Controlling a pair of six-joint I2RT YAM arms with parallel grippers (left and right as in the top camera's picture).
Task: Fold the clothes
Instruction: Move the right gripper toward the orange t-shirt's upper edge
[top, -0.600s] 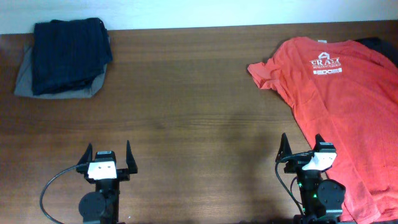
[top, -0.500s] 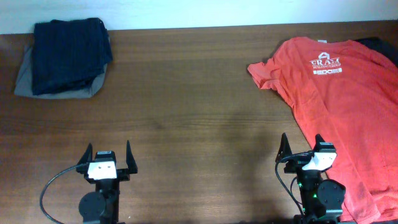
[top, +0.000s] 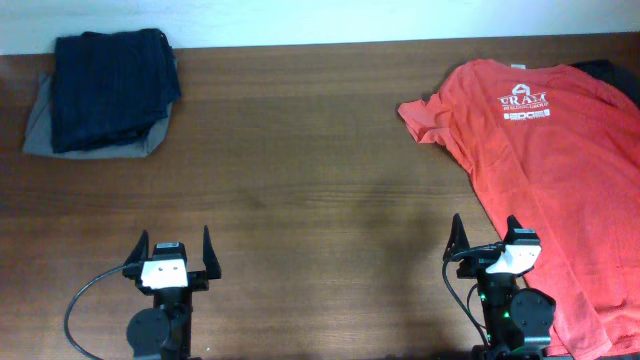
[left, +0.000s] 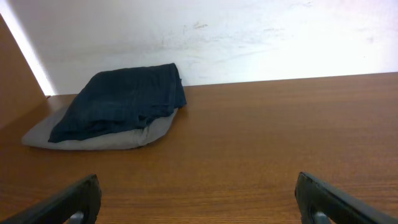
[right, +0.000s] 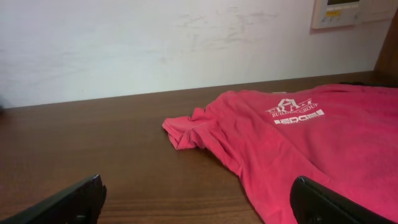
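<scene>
The clothes are an orange-red T-shirt (top: 555, 170) spread flat on the right side of the wooden table, white lettering facing up near the collar at the far edge. The right wrist view shows the T-shirt (right: 311, 143) with one sleeve crumpled toward the table's middle. My right gripper (top: 487, 238) rests open at the near edge, its right finger over the shirt's left side edge, nothing between its fingers (right: 68, 202). At the near left my left gripper (top: 172, 249) stands open and empty over bare wood, far from the shirt.
A folded dark navy garment (top: 112, 88) lies on a folded grey one (top: 40, 125) at the far left corner, also in the left wrist view as a dark pile (left: 121, 102). A white wall backs the table. A dark item (top: 610, 72) peeks from behind the shirt.
</scene>
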